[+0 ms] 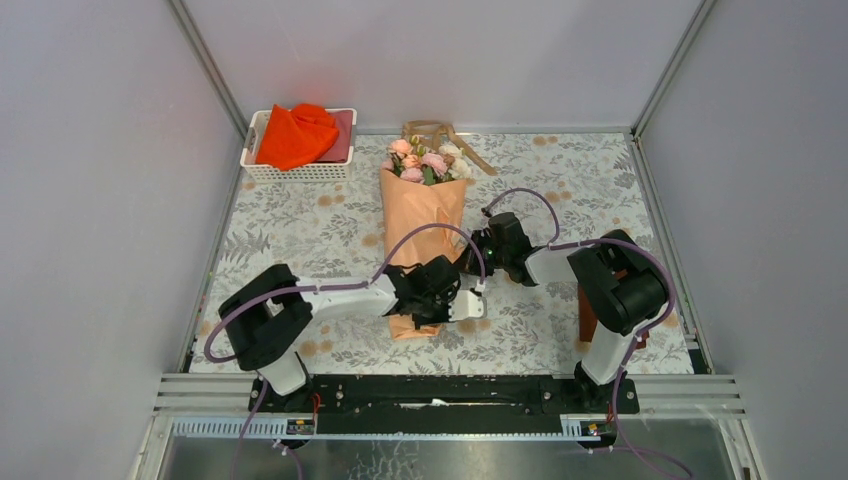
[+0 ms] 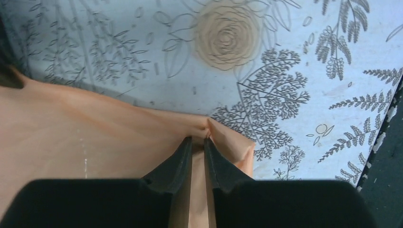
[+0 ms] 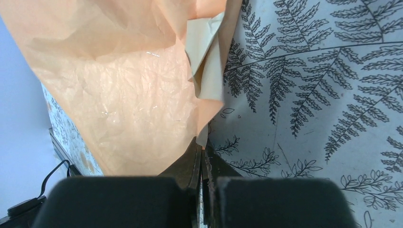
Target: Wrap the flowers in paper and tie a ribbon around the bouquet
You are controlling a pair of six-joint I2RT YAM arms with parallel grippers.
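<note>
The paper (image 2: 95, 142) is pinched at a fold by the left tool (image 2: 198, 138), lower centre; its edge is pinched by the right tool (image 3: 202, 148).

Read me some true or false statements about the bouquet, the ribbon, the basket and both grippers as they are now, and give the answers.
1. The flowers sit inside a cone of the paper. True.
2. The ribbon is tied around the cone. False: it lies untied on the mat beyond the flowers.
3. The left gripper pinches a fold of the paper. True.
4. The right gripper hangs open above the flowers. False: it is shut on the paper's edge, low beside the cone.
5. The orange-red cloth lies on the mat. False: it is in the white basket.
</note>
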